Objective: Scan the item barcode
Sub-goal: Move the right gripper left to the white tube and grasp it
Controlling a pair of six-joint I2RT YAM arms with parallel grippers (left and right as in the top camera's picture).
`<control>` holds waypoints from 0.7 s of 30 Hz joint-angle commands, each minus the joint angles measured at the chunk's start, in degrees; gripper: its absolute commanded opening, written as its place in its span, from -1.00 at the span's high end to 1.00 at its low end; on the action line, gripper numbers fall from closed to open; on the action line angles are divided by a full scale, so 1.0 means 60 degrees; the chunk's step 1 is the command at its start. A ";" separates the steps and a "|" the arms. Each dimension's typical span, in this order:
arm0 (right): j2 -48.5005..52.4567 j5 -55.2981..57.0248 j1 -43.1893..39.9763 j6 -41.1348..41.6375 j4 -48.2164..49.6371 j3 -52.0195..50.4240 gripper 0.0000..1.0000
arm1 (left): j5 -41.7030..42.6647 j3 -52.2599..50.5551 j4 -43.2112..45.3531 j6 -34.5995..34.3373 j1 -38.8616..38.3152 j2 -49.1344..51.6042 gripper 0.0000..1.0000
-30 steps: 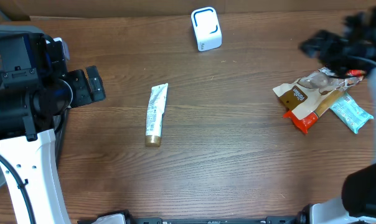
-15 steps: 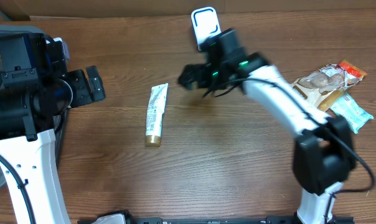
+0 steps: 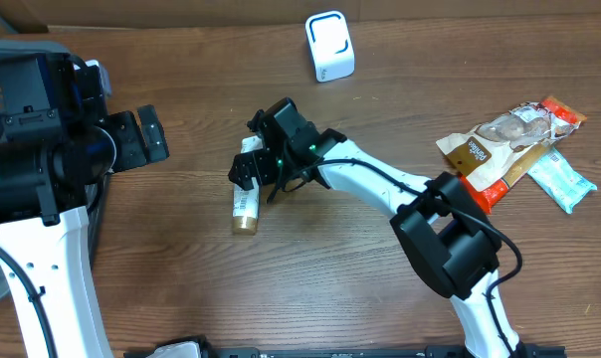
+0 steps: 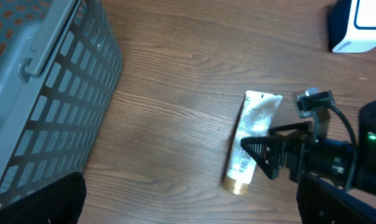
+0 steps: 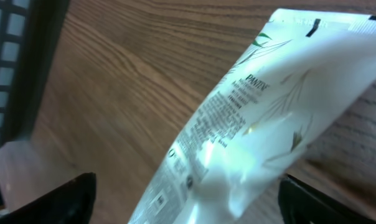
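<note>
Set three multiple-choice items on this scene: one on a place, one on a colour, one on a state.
1. The white box scanner with blue trim stands:
A) near the far edge of the table
B) touching the tube
C) at the near edge

2. The cap of the white squeeze tube is:
A) red
B) gold
C) blue

3. The right gripper is:
A) shut on the tube, lifted
B) parked off the table
C) open, straddling the tube

Answers:
1 A: the overhead view shows it at the top, well apart from the tube.
2 B: the left wrist view shows a gold end.
3 C: the right wrist view shows the tube between spread jaws.
</note>
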 commanded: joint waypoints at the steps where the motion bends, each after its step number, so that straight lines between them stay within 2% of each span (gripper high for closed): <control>1: 0.0466 0.0328 -0.0025 0.0211 0.0211 -0.0036 -0.76 | 0.0084 -0.0004 0.0033 -0.0066 0.0036 0.0033 -0.99; 12: 0.0681 0.0313 -0.0073 0.0273 0.0430 -0.0029 0.42 | 0.0087 -0.0004 0.0033 -0.0066 0.0036 0.0033 -0.99; 17: 0.0357 0.0142 -0.0430 0.0226 -0.0189 -0.0015 0.56 | 0.0084 -0.0004 0.0033 -0.0066 0.0036 0.0033 -0.99; 20: 0.0007 0.0142 -0.0761 -0.0080 -0.0831 -0.0015 0.56 | 0.0087 -0.0004 0.0033 -0.0066 0.0036 0.0033 -0.99; 21: -0.0095 0.0138 -0.0863 -0.0273 -0.1049 -0.0015 0.50 | 0.0087 -0.0004 0.0033 -0.0062 0.0036 0.0033 -0.99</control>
